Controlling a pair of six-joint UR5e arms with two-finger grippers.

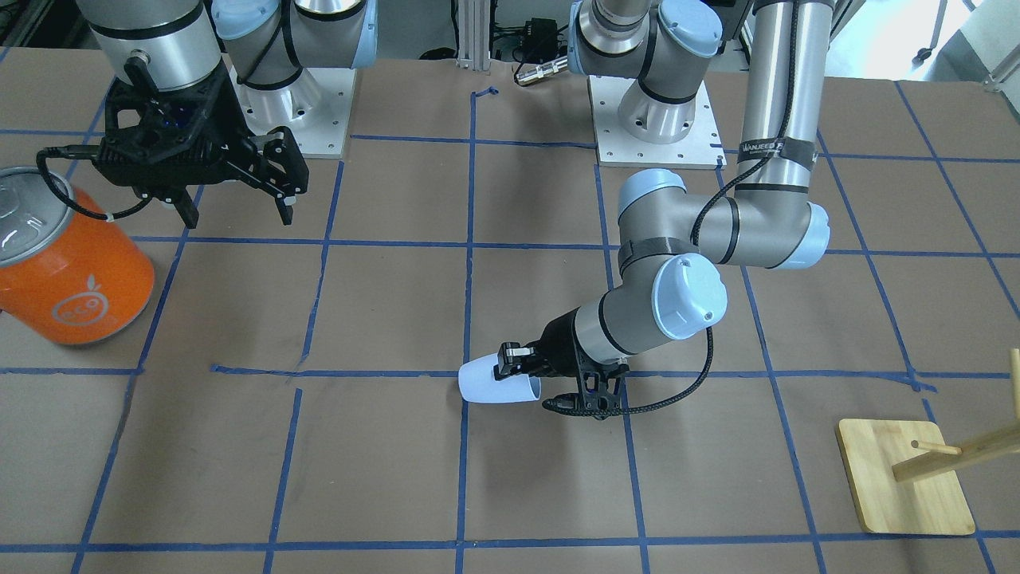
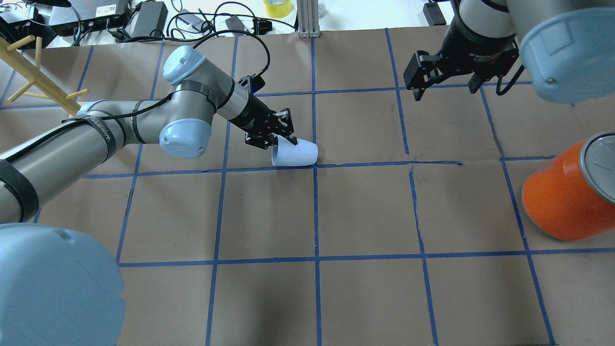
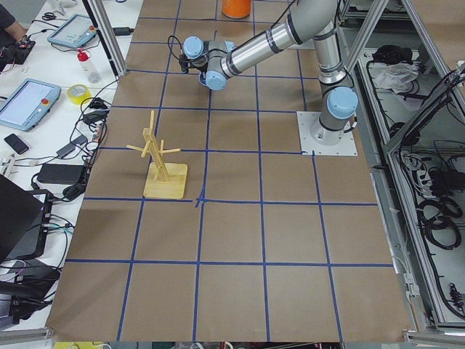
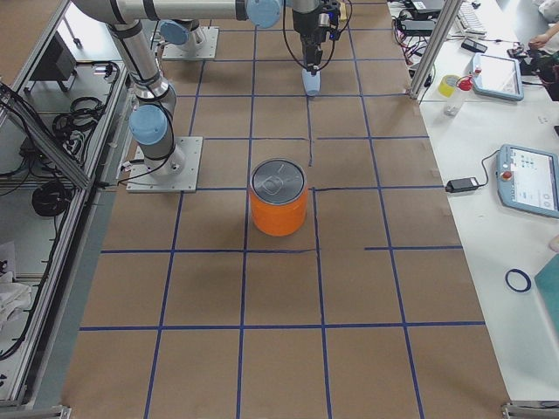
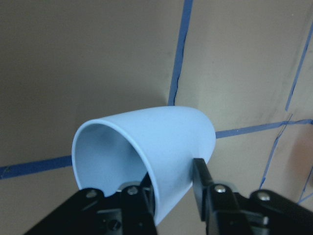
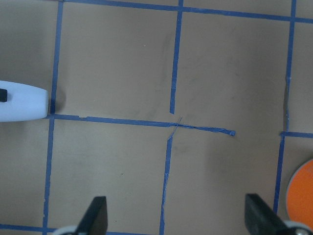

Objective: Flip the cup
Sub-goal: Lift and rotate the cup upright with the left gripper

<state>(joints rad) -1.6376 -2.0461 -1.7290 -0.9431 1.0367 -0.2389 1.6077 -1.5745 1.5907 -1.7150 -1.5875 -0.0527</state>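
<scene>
The pale lavender-blue cup lies on its side on the brown table near the centre, its mouth toward my left gripper. The cup also shows in the overhead view, the left wrist view and at the left edge of the right wrist view. My left gripper is closing on the cup's rim, one finger inside and one outside. My right gripper hangs open and empty above the table, well away from the cup.
A big orange can with a silver lid stands on my right side of the table. A wooden peg rack stands on my far left side. Blue tape lines grid the brown paper.
</scene>
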